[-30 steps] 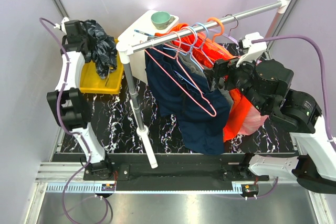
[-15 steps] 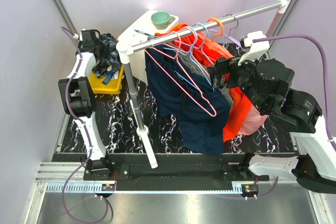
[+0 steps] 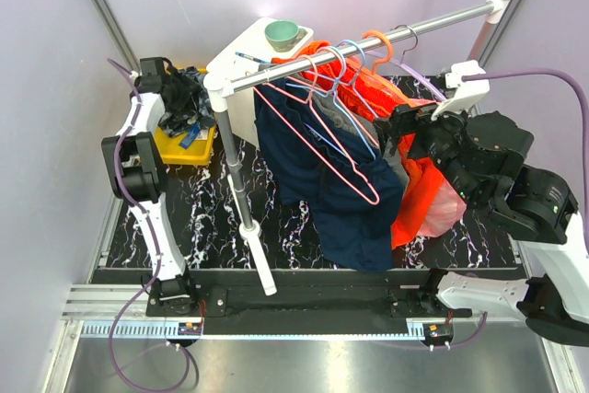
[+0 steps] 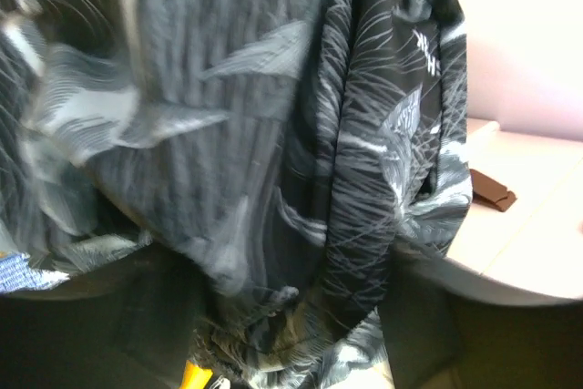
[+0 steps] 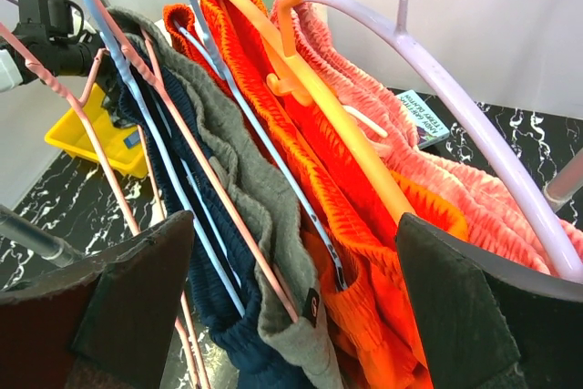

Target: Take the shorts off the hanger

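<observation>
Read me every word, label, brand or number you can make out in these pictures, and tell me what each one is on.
Nothing reads clearly.
On the teal card lying behind the clothes: white print, too small and slanted to read.
On the black tab at the grey garment hem: a pale round mark, too small to read.
On the shorts: white marks near the upper fold, too blurred to tell whether they are lettering.

Shorts (image 3: 184, 98) bunched over the bin (image 3: 171, 150) at the worktop's (image 3: 202, 218) far-left corner, left hand (image 3: 158, 75) against them. Rail (image 3: 368, 38) spans the middle. Bare hanger (image 3: 313, 144) hangs from it, in front of the hung clothes (image 3: 354, 218). Right hand (image 3: 394, 128) just right of those.
</observation>
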Robot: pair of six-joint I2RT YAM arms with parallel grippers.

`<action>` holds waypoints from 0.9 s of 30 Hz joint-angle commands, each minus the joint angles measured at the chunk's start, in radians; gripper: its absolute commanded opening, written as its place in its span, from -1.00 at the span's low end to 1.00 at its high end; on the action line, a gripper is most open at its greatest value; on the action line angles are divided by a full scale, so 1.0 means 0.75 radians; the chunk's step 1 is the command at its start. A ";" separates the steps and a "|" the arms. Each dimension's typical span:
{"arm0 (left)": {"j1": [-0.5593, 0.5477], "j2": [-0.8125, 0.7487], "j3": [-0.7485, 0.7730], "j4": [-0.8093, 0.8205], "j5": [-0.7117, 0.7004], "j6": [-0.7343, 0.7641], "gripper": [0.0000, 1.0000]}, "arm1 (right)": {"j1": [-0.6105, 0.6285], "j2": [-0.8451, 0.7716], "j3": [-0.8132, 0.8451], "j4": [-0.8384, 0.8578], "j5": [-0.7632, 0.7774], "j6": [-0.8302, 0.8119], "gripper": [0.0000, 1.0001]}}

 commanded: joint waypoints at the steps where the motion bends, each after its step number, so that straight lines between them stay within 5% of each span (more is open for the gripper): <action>1: 0.035 -0.189 -0.041 -0.026 0.057 -0.007 0.85 | 0.004 -0.043 -0.026 0.045 0.017 0.032 1.00; 13: 0.072 -0.614 -0.461 -0.038 0.186 -0.064 0.98 | 0.004 -0.084 -0.058 0.072 -0.028 0.051 1.00; 27: -0.180 -1.281 -0.762 -0.134 0.194 -0.066 0.98 | 0.004 -0.098 0.007 -0.096 -0.094 0.282 1.00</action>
